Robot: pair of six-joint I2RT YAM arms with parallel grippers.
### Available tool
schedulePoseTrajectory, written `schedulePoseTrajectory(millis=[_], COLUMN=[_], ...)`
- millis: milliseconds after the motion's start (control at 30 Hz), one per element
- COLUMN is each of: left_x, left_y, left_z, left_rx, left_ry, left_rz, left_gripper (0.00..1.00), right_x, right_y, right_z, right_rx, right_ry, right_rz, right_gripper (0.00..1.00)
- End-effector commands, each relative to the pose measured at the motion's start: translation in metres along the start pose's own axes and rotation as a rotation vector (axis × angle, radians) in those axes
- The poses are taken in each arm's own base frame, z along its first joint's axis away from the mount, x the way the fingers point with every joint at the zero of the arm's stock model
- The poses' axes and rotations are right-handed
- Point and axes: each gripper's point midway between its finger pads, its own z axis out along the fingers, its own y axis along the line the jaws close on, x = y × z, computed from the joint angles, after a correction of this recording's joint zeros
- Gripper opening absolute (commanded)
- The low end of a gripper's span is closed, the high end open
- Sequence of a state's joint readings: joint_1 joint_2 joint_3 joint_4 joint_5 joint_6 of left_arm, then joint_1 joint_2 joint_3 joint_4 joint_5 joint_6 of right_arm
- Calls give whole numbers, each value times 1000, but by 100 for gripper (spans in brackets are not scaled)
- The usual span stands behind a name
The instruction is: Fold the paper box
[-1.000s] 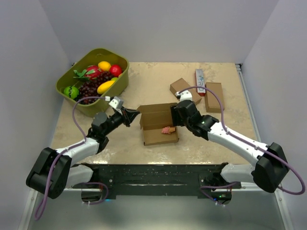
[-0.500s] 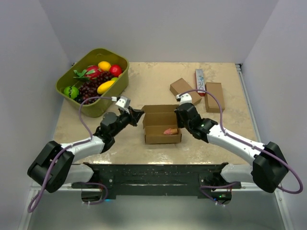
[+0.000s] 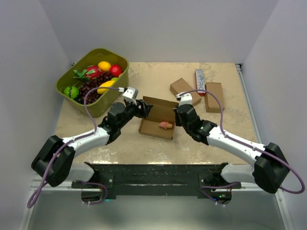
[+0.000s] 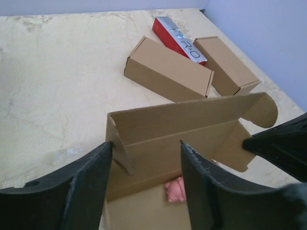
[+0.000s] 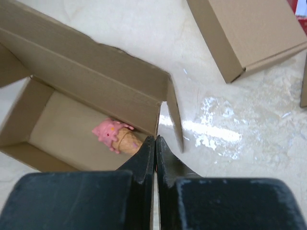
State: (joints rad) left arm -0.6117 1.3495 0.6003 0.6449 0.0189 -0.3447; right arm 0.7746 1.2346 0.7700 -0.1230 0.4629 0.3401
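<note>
Open box between two hands, mid-desk.
Top view: the box [image 3: 156, 127] lies on the desk [image 3: 153, 81], lid up on its far side, left hand [image 3: 145, 110] at its left end, right hand [image 3: 176, 120] at its right. Left wrist: that hand is released, fingers [image 4: 86, 191] straddling the lid's left side flap. Right wrist: the right hand is clenched at the right corner; whether it pinches card I cannot tell. A pink toy [image 5: 116, 136] lies inside. The box looks light, stiff, thin-walled and apt to slide; best taken by the lid's free edge.
</note>
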Motion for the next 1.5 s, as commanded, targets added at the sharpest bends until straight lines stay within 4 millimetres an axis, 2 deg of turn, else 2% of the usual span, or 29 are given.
schedulePoseTrajectory(millis=[0, 67, 167, 233, 300, 433, 700, 800, 833, 933, 1133, 1267, 1300, 1333, 1367, 1400, 1433, 1467], left_x=[-13, -3, -7, -4, 1, 8, 22, 30, 32, 35, 42, 31, 26, 13, 12, 7, -5, -6], left_y=[-2, 12, 31, 35, 43, 47, 44, 43, 40, 35, 25, 31, 33, 31, 32, 30, 28, 29], left_z=[-13, -20, -29, -30, -29, -27, -22, -20, -20, -16, -2, 5, 8, 14, 18, 22, 29, 33], left_rx=[1, -36, -72, -67, -88, -99, -82, -73, -64, -68, -99, -154, -169, -163, -163, -159, -154, -154], left_ry=[-14, 11, -7, 7, 35, 62, 117, 136, 139, 138, 135, 82, 69, 41, 42, 37, 15, 16], left_rz=[74, 77, 57, 50, 43, 40, 4, -18, -23, -56, -123, -132, -125, -115, -93, -81, -71, -51], left_gripper=[75, 81, 83, 83, 81, 74, 46, 31, 19, 3, 0, 0, 0, 0, 0, 0, 0, 0], right_x=[-52, -53, -50, -51, -50, -48, -46, -45, -45, -44, -36, -23, -22, -25, -22, -25, -38, -41], right_y=[17, 20, 23, 24, 24, 24, 22, 23, 23, 20, 24, 28, 27, 27, 26, 26, 24, 25], right_z=[-4, -1, 3, 3, 4, 6, 8, 9, 10, 9, 3, 10, 12, 14, 20, 21, 22, 23], right_rx=[-44, -58, -68, -71, -73, -71, -58, -60, -59, -25, 51, 67, 80, 94, 118, 130, 160, 171], right_ry=[-153, -160, -158, -162, -161, -155, -155, -165, -168, -197, -241, -214, -215, -220, -209, -214, -241, -246], right_rz=[51, 44, 31, 26, 27, 19, 17, 26, 31, 56, 82, 96, 97, 97, 78, 72, 78, 64], right_gripper=[0, 0, 0, 0, 0, 0, 0, 0, 0, 0, 0, 0, 0, 0, 0, 0, 0, 0])
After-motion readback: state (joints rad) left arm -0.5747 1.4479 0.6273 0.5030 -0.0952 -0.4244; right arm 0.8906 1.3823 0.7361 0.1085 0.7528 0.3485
